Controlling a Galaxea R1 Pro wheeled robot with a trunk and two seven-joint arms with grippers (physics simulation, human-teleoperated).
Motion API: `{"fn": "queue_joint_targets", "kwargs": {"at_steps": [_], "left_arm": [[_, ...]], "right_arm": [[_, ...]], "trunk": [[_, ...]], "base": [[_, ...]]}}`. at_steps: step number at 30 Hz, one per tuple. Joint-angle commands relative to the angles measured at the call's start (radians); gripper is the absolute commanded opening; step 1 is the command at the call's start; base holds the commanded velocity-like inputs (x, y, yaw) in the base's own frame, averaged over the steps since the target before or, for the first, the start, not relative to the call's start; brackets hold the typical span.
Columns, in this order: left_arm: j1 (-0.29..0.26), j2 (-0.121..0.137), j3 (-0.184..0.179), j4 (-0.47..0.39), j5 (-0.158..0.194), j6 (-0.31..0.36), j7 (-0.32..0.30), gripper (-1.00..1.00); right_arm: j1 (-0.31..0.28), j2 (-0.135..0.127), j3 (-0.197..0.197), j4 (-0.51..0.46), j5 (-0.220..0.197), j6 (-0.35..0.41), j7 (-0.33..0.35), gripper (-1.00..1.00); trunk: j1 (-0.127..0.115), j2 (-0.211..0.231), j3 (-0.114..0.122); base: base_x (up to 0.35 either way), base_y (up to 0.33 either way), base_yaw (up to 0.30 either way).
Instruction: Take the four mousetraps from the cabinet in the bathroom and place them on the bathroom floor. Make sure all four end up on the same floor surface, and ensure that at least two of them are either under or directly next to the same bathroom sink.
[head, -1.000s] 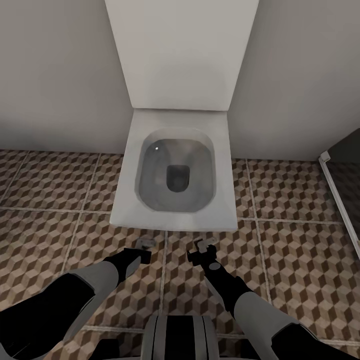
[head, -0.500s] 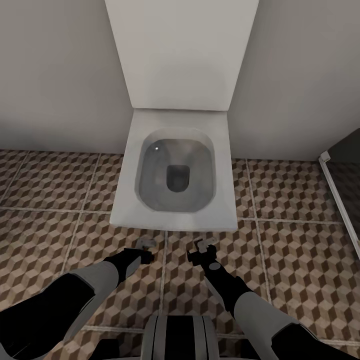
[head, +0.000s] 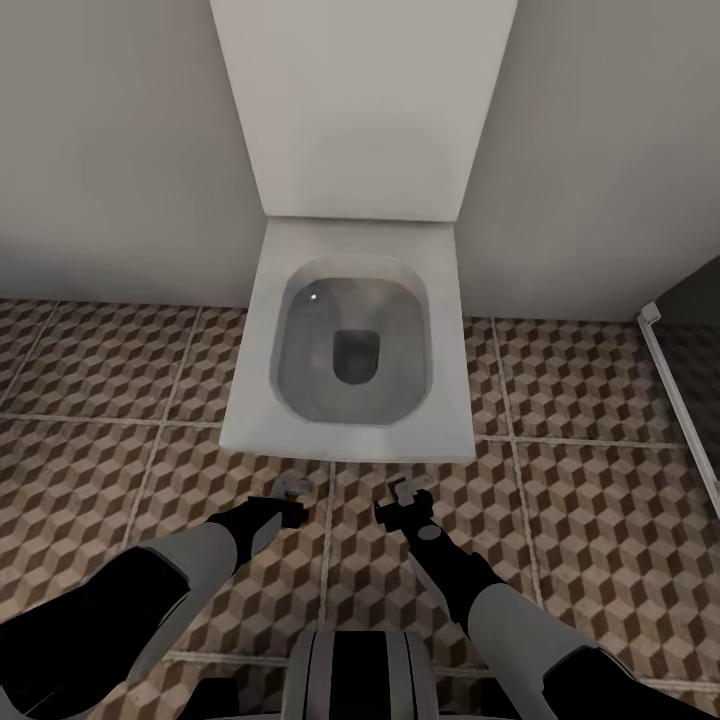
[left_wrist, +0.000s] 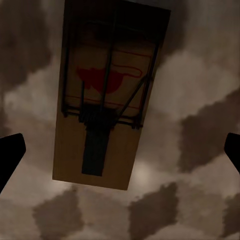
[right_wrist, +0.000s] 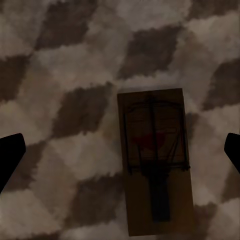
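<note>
A brown wooden mousetrap with dark wire fittings and a red mark lies flat on the cube-patterned bathroom floor. My left gripper hovers over it, open, with the dark fingertips wide apart and off the board. A second mousetrap lies on the tiles below my right gripper, which is open too. In the head view the left gripper and right gripper hang low over the floor just before the toilet's front edge. The cabinet and the sink are out of view.
A white toilet with its lid up stands against the pale wall straight ahead. A white frame edge runs along the floor at the right. Tiled floor stretches to both sides of the toilet.
</note>
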Motion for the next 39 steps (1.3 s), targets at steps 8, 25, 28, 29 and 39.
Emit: {"fn": "queue_joint_targets", "kwargs": {"at_steps": [8, 25, 28, 29, 39], "left_arm": [[-0.001, -0.001, -0.008, 0.001, 0.010, 0.002, 0.002, 1.00], [-0.001, -0.001, -0.008, 0.001, 0.010, 0.002, 0.002, 1.00], [-0.001, -0.001, -0.008, 0.001, 0.010, 0.002, 0.002, 1.00], [-0.002, -0.001, -0.008, 0.001, 0.010, 0.002, 0.002, 1.00], [-0.001, -0.001, -0.008, 0.001, 0.010, 0.002, 0.002, 1.00]], "right_arm": [[-0.001, 0.000, 0.007, 0.001, -0.002, -0.001, -0.007, 1.00], [-0.001, 0.000, 0.007, 0.001, -0.002, -0.001, -0.007, 1.00], [-0.001, 0.000, 0.007, 0.001, -0.002, -0.001, -0.007, 1.00], [-0.001, 0.000, 0.007, 0.001, -0.002, -0.001, -0.007, 1.00], [-0.001, 0.000, 0.007, 0.001, -0.002, -0.001, -0.007, 1.00]], "trunk": [[0.000, 0.000, 0.000], [0.000, 0.000, 0.000], [0.000, 0.000, 0.000], [0.000, 0.000, 0.000], [0.000, 0.000, 0.000]], "base": [[-0.198, 0.000, 0.000], [-0.331, 0.000, 0.000], [-0.341, 0.000, 0.000], [-0.341, 0.000, 0.000], [-0.341, 0.000, 0.000]]}}
